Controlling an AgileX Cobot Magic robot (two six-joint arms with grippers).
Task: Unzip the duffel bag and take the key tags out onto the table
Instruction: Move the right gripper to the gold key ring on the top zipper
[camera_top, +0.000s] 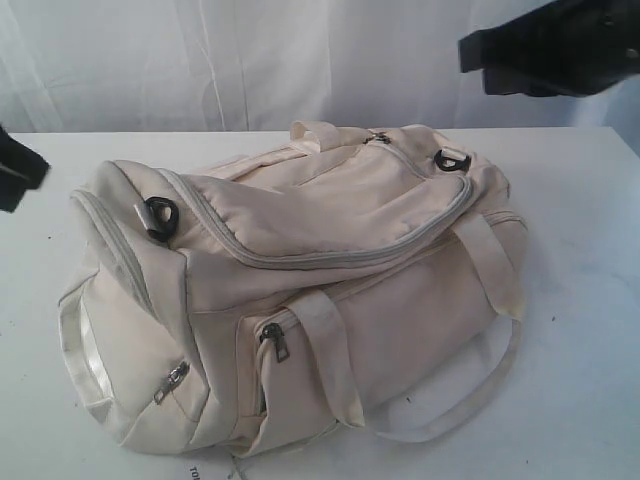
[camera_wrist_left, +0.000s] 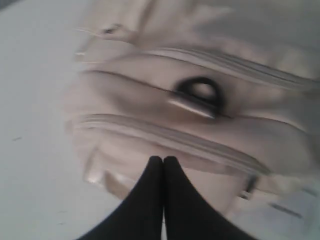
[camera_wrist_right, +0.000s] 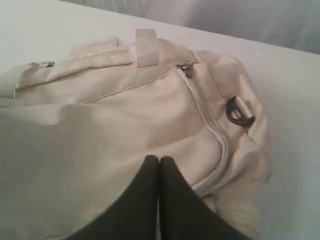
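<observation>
jaws, left and right, are pressed together near the zipped duffel bag (camera_top: 300, 290); tag (camera_top: 197, 469) print illegible.

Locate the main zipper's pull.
Exterior view: the main zip pull sits on the duffel bag's top, right of centre, beside a black strap clip.

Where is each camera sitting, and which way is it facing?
Exterior: raised, off the arms, looking down across the table at the whole bag; left arm and right arm show at the edges.
Left wrist: on the left arm, over the bag's end, facing its clip; shut left gripper shows.
Right wrist: on the right arm, over the bag's top, facing a zip pull and the other clip; shut right gripper shows.
Shared: exterior and left wrist both show the same clip.
</observation>
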